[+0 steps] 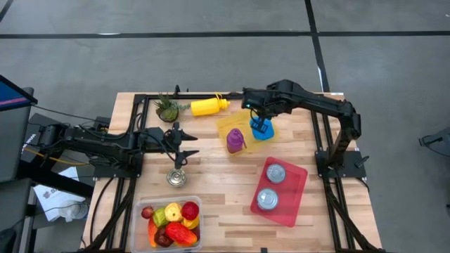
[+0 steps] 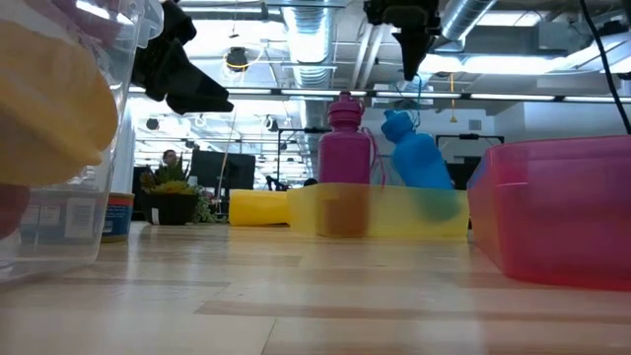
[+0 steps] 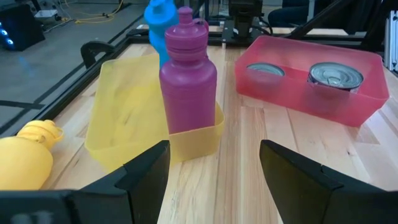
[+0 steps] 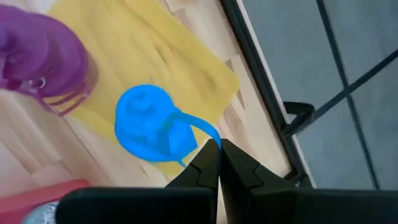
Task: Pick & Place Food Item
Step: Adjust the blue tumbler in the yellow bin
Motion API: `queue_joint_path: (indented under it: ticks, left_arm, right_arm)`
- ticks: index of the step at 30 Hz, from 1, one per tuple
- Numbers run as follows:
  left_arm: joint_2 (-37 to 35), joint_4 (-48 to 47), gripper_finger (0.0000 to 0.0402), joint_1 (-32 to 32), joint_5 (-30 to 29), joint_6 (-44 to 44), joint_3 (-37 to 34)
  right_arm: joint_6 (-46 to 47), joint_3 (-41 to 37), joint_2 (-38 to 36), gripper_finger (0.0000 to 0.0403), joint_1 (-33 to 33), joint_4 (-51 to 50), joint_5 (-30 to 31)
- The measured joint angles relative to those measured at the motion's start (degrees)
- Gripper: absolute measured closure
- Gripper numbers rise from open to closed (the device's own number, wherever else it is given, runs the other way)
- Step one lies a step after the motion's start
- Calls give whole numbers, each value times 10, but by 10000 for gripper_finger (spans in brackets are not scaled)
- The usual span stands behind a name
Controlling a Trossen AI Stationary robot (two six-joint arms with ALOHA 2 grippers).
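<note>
Toy food sits untouched in its clear tub at the table's near left, while the left gripper hovers half-open, empty, and the right gripper, shut, hangs over a blue bottle.

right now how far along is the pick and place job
Looks done: the purple bottle stands in the yellow tray. In hand: the right hand is shut above the blue bottle, seemingly pinching its loop, the bottle at the tray's edge. Left: the yellow bottle lies outside the tray. The left hand waits open and empty.
</note>
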Motion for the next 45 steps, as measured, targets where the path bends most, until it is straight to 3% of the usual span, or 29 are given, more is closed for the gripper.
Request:
queue_joint_path:
  ticks: [4,11,17,32,45]
  left_arm:
    - [0,-8,160,0,0,0,0]
    - [0,-5,160,0,-2,0,0]
    - [0,-4,160,0,-2,0,0]
    - [0,10,160,0,-1,0,0]
    - [0,15,160,0,2,-3,0]
  right_arm:
    - [16,-28,-26,403,-9,20,-16]
    - [13,-128,-112,403,19,184,-80]
    - [27,-214,-186,403,35,279,-79]
    - [89,-530,-349,403,41,509,-46]
    - [147,-676,-458,403,42,562,26]
